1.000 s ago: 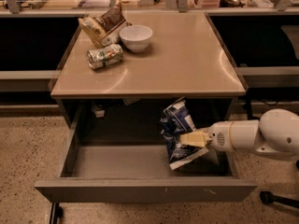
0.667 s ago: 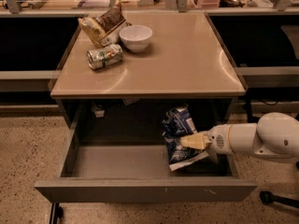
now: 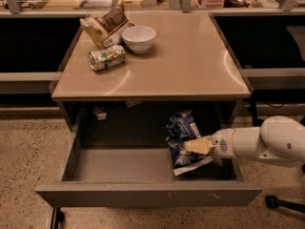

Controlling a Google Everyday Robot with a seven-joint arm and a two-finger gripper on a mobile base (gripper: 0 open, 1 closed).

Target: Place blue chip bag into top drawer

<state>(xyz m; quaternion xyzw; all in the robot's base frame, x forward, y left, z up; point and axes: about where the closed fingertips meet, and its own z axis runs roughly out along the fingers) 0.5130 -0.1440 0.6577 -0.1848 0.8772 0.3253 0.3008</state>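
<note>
The blue chip bag (image 3: 183, 142) is a crumpled navy foil bag with white lettering, standing tilted inside the open top drawer (image 3: 147, 192) at its right side, its white bottom edge on the drawer floor. My gripper (image 3: 196, 146) reaches in from the right over the drawer's right wall, and its cream fingers (image 3: 200, 145) are opening at the bag's right edge. The white arm trails off to the right.
The tan table top (image 3: 181, 61) above the drawer holds a tan-and-brown snack bag (image 3: 105, 25), a white bowl (image 3: 138, 37) and a can lying on its side (image 3: 106, 57). Dark shelving stands left and right. A chair base (image 3: 281, 203) is on the floor at right.
The bag and my gripper have moved down a little and slightly left, so the bag sits lower in the drawer. The table objects have not moved.
</note>
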